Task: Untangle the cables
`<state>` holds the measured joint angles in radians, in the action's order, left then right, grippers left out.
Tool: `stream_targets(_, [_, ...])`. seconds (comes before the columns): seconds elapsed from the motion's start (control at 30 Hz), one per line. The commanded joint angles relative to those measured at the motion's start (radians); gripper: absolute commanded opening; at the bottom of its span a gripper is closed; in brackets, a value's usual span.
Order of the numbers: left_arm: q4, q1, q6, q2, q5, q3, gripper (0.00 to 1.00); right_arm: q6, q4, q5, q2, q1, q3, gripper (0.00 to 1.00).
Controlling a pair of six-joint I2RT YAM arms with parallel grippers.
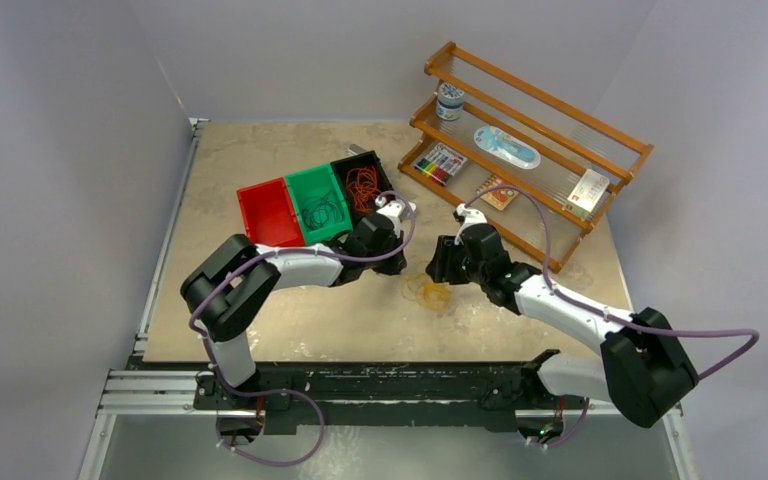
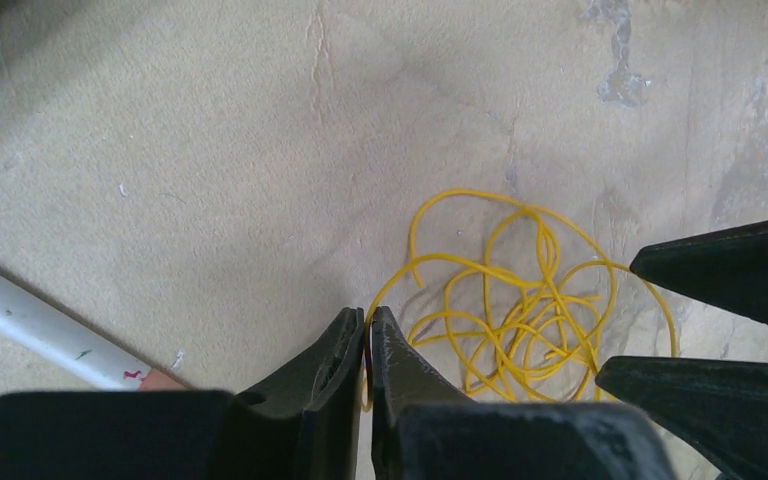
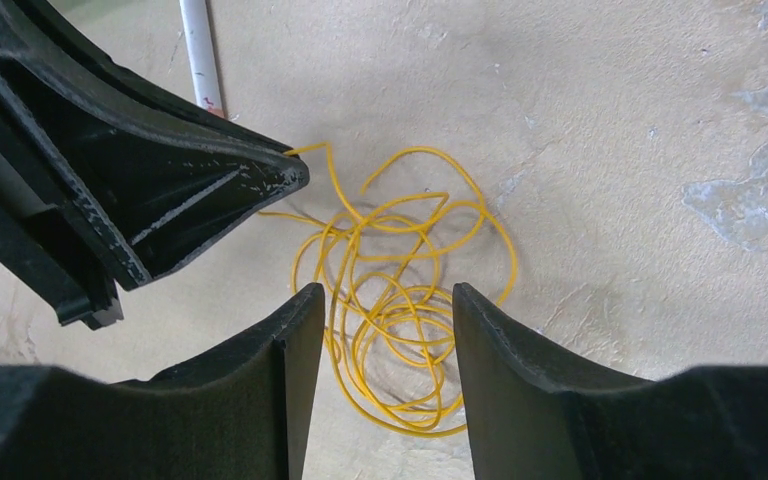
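Hiding cable (image 2: pixel 532 312) end, perhaps: left hand (image 2: pixel 367 328)

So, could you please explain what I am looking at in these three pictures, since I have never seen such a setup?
These are two robot arms bolted at the near edge of a beige table. The wide picture comes from a fixed camera above and behind them; the other two come from a camera on each wrist, looking past its own fingers. On the table lies a tangled yellow wire. The left gripper is shut and seems to pinch one end of it; the right gripper is open, with the tangle showing between its fingers. Behind stand a red plastic bin, a green bin holding dark wire, a black bin holding orange wire, and a wooden rack.
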<state>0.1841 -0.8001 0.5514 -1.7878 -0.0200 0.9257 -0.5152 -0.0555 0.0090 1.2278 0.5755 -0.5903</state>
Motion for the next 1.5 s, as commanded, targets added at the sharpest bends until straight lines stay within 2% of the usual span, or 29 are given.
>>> stream_targets(0.0, [-0.057,-0.005,-0.048,0.037,0.040,0.085,0.05,-0.031,-0.151,-0.002,-0.040,-0.003,0.046,0.54])
stream_targets(0.2, [-0.147,-0.012,-0.077,0.111,0.046,0.143,0.01,-0.058,-0.341,-0.029,-0.013,-0.003,0.079,0.59])
stream_targets(0.53, [-0.271,-0.025,-0.072,0.219,0.036,0.239,0.00,-0.104,-0.553,-0.018,0.204,-0.002,0.041,0.61])
stream_targets(0.8, [-0.447,-0.041,-0.087,0.320,0.073,0.473,0.00,-0.095,-0.650,-0.054,0.320,-0.003,0.026,0.58])
stream_targets(1.0, [-0.586,-0.042,-0.133,0.322,0.138,0.683,0.00,-0.091,-0.711,-0.064,0.371,-0.003,0.042,0.52])
stream_targets(1.27, [-0.723,-0.040,-0.227,0.286,0.298,0.940,0.00,-0.094,-0.758,-0.077,0.401,-0.002,0.071,0.48])
stream_targets(1.47, [-0.792,-0.040,-0.296,0.250,0.421,1.088,0.00,-0.095,-0.792,-0.097,0.412,-0.002,0.092,0.37])
